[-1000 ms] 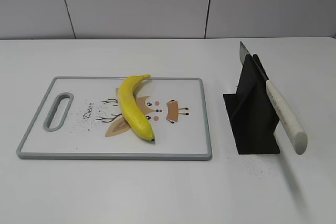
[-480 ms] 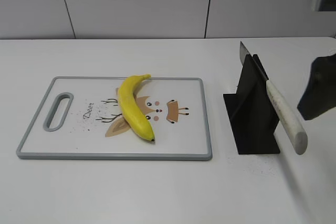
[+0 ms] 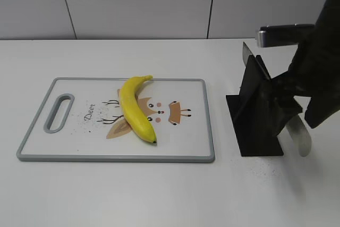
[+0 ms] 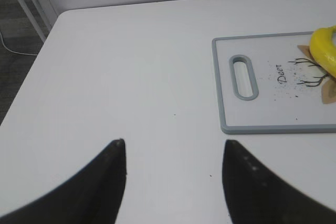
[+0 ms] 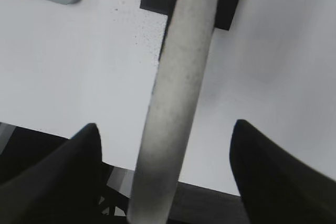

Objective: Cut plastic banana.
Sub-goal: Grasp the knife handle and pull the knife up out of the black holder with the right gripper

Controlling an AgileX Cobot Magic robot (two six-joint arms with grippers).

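Two tools agape: left (image 4: 173, 182), right (image 5: 165, 171) | white table (image 3: 159, 195) | grey wall panels (image 3: 133, 3)

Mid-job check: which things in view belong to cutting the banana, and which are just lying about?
Belongs to the job:
- glossy yellow plastic banana
- white cutting board with grey rim, under the banana
- white-handled knife, between the open right claw fingers
- black knife stand

Lying about:
- nothing else on the white table; open left claw hovers, idle

A curved, glossy yellow plastic banana (image 3: 134, 108) lies whole left of frame centre, stem upper right, dark tip lower right.
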